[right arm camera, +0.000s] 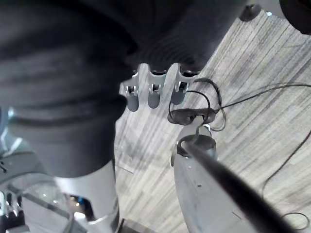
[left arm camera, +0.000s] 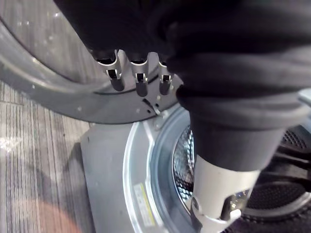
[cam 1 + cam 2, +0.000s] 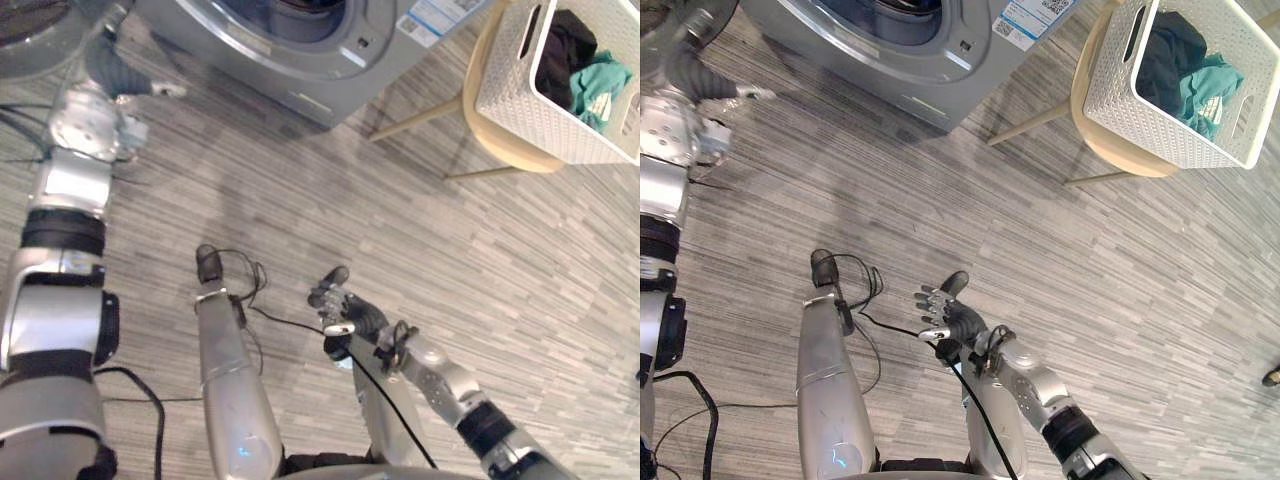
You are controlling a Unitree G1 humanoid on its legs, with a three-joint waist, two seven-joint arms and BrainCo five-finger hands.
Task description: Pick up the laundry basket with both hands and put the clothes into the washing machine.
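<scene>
The white laundry basket point(image 3: 520, 100) stands on a wooden chair point(image 3: 495, 140) at the far right, holding dark and teal clothes point(image 3: 578, 62). The grey washing machine point(image 3: 300, 60) is at the top centre with its drum opening point(image 2: 194, 160) uncovered and its round door point(image 2: 58, 92) swung out to the left. My left hand point(image 3: 150, 88) reaches up by that door, fingers point(image 2: 138, 80) straight, holding nothing. Low in the middle, my right hand point(image 3: 955, 320) hangs over the floor, far from the basket, open and empty, its fingers point(image 1: 153, 92) relaxed.
Grey wood-plank floor point(image 3: 420, 260) spreads between the machine, the chair and me. The chair's thin legs point(image 3: 415, 118) angle out toward the washer's front corner. A shoe tip point(image 3: 1270, 377) shows at the right edge.
</scene>
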